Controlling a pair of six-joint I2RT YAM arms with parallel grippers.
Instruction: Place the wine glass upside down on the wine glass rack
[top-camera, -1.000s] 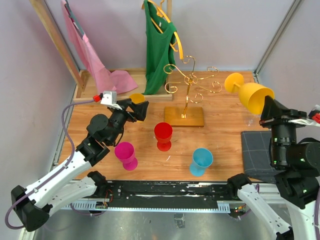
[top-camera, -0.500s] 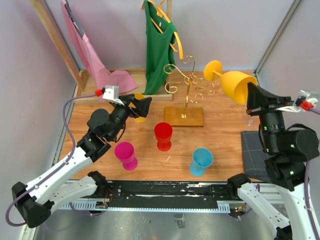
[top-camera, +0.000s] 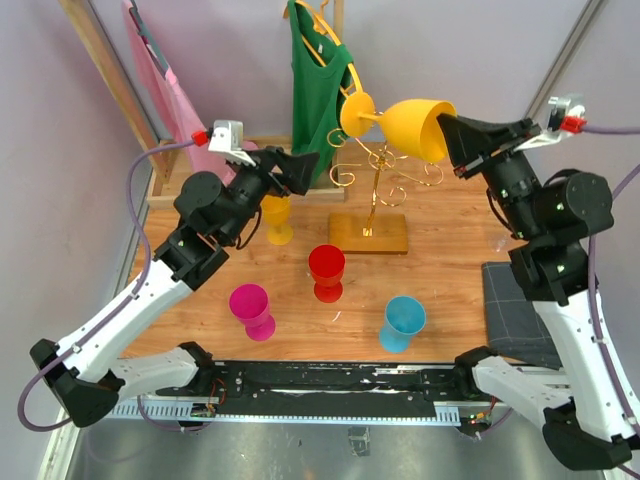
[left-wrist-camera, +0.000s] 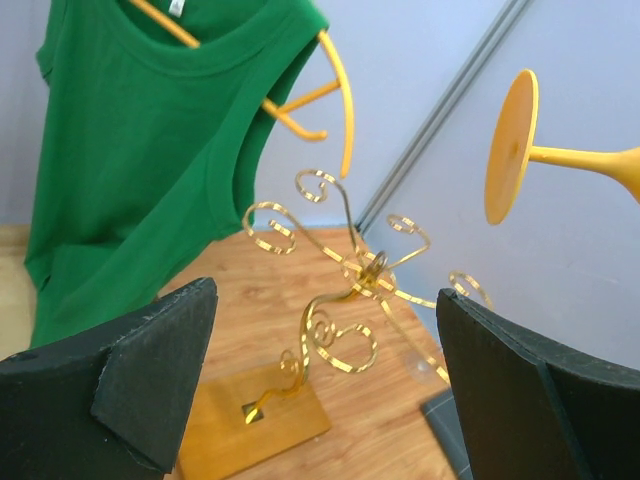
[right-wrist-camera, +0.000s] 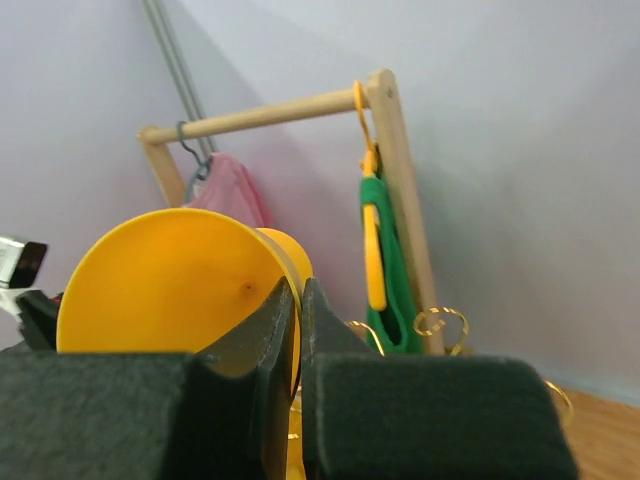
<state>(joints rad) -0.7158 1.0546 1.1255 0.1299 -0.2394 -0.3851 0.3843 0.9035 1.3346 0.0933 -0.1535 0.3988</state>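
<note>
My right gripper (top-camera: 447, 140) is shut on the rim of a yellow wine glass (top-camera: 410, 128). The glass lies on its side in the air, its foot (top-camera: 357, 113) pointing left, above the curled arms of the gold wine glass rack (top-camera: 375, 170). In the right wrist view the fingers (right-wrist-camera: 298, 300) pinch the bowl wall (right-wrist-camera: 170, 280). My left gripper (top-camera: 300, 165) is open and empty, raised left of the rack. Its wrist view shows the rack (left-wrist-camera: 355, 280) between the jaws and the glass's foot (left-wrist-camera: 510, 145) at the upper right.
A second yellow glass (top-camera: 277, 218), a red one (top-camera: 326, 270), a magenta one (top-camera: 250, 308) and a blue one (top-camera: 403, 322) stand on the wooden table. A wooden clothes frame with a green shirt (top-camera: 318, 90) and pink cloth (top-camera: 175, 110) stands behind. A grey mat (top-camera: 515, 300) lies right.
My right arm has risen and swung the yellow glass left, from the table's right side to above the rack. My left gripper has lifted off the second yellow glass and moved toward the rack.
</note>
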